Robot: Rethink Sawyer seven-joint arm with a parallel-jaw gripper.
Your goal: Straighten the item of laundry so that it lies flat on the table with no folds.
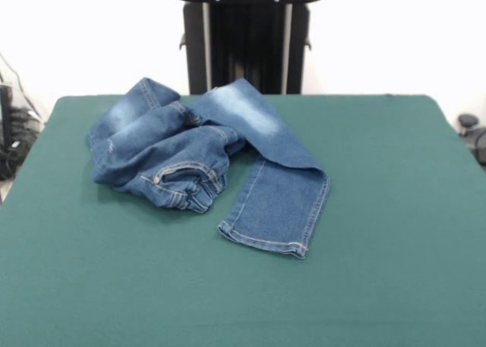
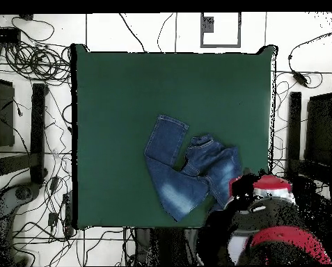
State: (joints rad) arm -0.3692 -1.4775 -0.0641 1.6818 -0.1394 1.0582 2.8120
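Jeans (image 1: 213,153) (image 2: 186,170) are seen bunched on the green table (image 1: 380,210) (image 2: 120,97), not flat. In front view, one leg is laid out with a bend at the middle, w/ faded patch near the top & hemmed cuff (image 1: 266,241) toward the near-centre of the table; the other leg & waist part are crumpled in a heap to its left, pocket w/ orange-tan stitching (image 1: 182,178) on top. In overhead view, the garment is found nearer the table edge by the robot, right of centre. Red & black arm (image 2: 273,222) is seen at that edge, just beside the crumpled part. Gripper itself isn't made out in either view; state of its fingers can't be told. Cables (image 2: 36,62) are strewn on the floor around the table.
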